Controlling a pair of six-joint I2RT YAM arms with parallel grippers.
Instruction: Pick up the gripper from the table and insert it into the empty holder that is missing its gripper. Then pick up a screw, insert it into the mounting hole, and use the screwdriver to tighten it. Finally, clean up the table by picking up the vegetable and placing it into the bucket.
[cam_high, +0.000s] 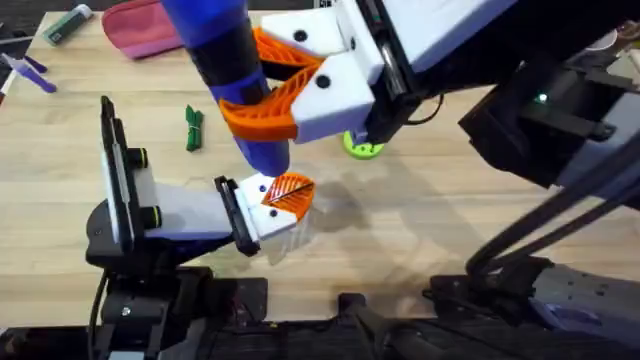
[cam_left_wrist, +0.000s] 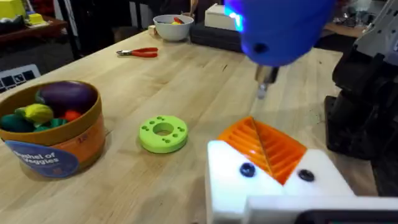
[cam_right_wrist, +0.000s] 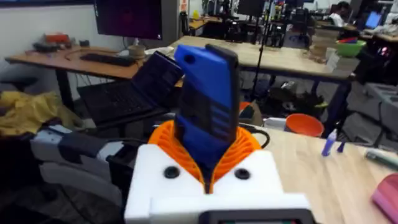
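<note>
Screwdriver (cam_high: 228, 60) first: we see the blue tool held upright by the right gripper (cam_high: 283, 88), whose orange ribbed pads are closed around the barrel, with the thin metal tip pointing down just above the left gripper (cam_high: 283, 205). In the right wrist view the blue body stands clamped between those pads, rising above the white finger blocks. In the left wrist view the metal tip hangs just over the orange gripper (cam_left_wrist: 264, 148), the ribbed wedge seated in the white holder (cam_left_wrist: 273, 186), near one of the dark screw heads. We cannot tell from these pictures whether the left gripper's own fingers stand apart or together.

On the wooden table (cam_high: 420, 220) the dark-green vegetable (cam_high: 193, 128) lies to the left of the screwdriver, well apart from both grippers. The bucket (cam_left_wrist: 53, 134) of toy produce stands beside a bright-green disc (cam_left_wrist: 163, 133), which in the overhead view sits just under the right gripper's white block. Red-handled pliers (cam_left_wrist: 138, 52) and a white bowl (cam_left_wrist: 172, 26) lie on the far side of the table.
</note>
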